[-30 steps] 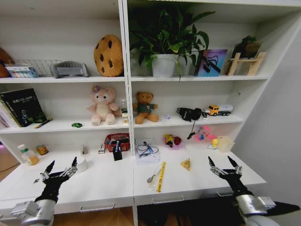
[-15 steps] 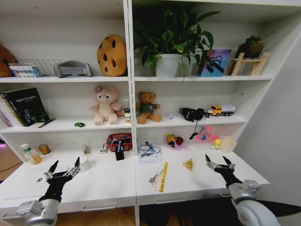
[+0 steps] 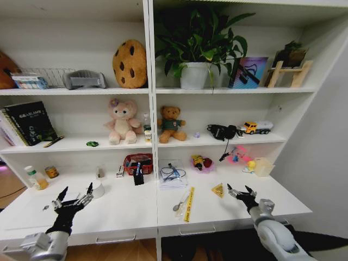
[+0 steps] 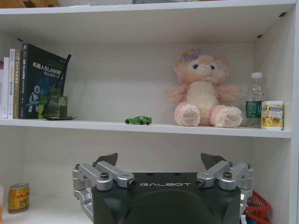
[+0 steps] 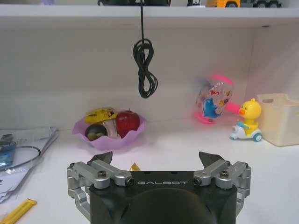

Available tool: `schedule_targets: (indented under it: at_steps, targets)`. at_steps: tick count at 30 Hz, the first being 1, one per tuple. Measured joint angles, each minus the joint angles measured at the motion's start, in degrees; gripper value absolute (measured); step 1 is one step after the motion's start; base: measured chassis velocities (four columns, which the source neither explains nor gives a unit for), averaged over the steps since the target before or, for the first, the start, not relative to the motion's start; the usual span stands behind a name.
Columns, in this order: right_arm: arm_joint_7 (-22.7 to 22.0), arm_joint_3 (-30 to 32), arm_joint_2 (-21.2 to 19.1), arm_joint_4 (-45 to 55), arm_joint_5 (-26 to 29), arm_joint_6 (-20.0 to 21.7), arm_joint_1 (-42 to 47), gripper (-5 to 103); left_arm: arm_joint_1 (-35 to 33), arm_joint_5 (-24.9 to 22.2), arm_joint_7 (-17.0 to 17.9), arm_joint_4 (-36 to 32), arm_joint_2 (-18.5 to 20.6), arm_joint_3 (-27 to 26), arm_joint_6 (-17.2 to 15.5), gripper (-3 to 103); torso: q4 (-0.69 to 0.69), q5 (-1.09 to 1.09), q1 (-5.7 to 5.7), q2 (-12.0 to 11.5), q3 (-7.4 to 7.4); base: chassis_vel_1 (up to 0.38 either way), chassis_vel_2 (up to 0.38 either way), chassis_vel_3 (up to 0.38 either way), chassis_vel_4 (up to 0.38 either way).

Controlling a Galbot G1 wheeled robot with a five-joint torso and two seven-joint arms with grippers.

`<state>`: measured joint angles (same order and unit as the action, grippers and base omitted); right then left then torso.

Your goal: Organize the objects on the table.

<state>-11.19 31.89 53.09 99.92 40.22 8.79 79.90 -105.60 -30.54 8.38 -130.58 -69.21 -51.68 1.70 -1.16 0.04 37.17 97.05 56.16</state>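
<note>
The white table (image 3: 125,213) carries small clutter: a yellow ruler (image 3: 187,204), a spoon (image 3: 178,204), a yellow triangle (image 3: 218,190), a white cup (image 3: 96,189) and a small tin (image 3: 51,172) at the far left. A tiny green toy car (image 3: 92,143) sits on the shelf above, beside a pink plush (image 4: 201,91). My left gripper (image 3: 76,191) hovers open over the table's left part, near the cup. My right gripper (image 3: 239,189) is open just right of the triangle (image 5: 134,166), facing a pink fruit bowl (image 5: 110,133).
A red basket (image 3: 137,162), papers with cables (image 3: 173,175), a duck toy (image 5: 246,120) and a cream box (image 3: 262,166) line the back of the table. A black cable (image 5: 145,70) hangs from the shelf. Shelves with books, plush toys and a plant rise behind.
My right gripper has moved left and forward over the table, closer to the yellow triangle. The head view shifted slightly at first. The left gripper stays about where it was.
</note>
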Motion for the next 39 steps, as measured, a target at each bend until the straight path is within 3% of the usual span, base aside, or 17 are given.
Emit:
schedule_targets:
  at_steps: [16, 29, 32, 33, 36, 38, 39]
  targets:
    - [1.59, -12.03, -0.26, -14.02, -1.56, -1.49, -14.47, 100, -0.49, 1.02, 0.86, -0.57, -0.33, 0.01, -0.84, 100, 0.01, 0.01, 0.00, 0.00, 0.00, 0.000, 0.000, 0.000, 0.000]
    - [1.73, -16.31, 0.53, -19.05, -2.72, -1.64, -18.91, 102, 0.29, 0.93, 1.31, 0.01, 0.01, 0.24, -1.24, 100, -0.01, 0.00, 0.00, 0.00, 0.00, 0.000, 0.000, 0.000, 0.000]
    - [1.70, -17.19, 0.79, -20.04, -3.35, -1.70, -19.90, 88, 0.54, 0.97, 1.38, 0.24, -0.02, 0.43, -1.25, 100, 0.00, 0.01, 0.00, 0.00, 0.00, 0.000, 0.000, 0.000, 0.000]
    - [1.70, -17.19, 0.79, -20.04, -3.35, -1.70, -19.90, 88, 0.54, 0.97, 1.38, 0.24, -0.02, 0.43, -1.25, 100, 0.00, 0.01, 0.00, 0.00, 0.00, 0.000, 0.000, 0.000, 0.000]
    - [1.40, -17.57, 0.99, -20.08, -3.18, -1.41, -20.30, 71, 0.82, 0.88, 1.51, 0.42, 0.10, 0.37, -1.31, 100, 0.00, 0.01, 0.00, -0.01, 0.00, 0.000, 0.000, 0.000, 0.000]
    - [1.36, -17.60, 1.05, -20.08, -3.11, -1.35, -20.31, 71, 0.88, 0.84, 1.52, 0.47, 0.20, 0.33, -1.31, 100, -0.01, 0.00, 0.00, 0.00, 0.00, 0.000, 0.000, 0.000, 0.000]
    - [1.27, -17.60, 1.14, -20.13, -3.01, -1.26, -20.31, 66, 0.96, 0.77, 1.55, 0.52, 0.26, 0.29, -1.32, 100, 0.00, 0.00, 0.00, 0.00, 0.00, 0.000, 0.000, 0.000, 0.000]
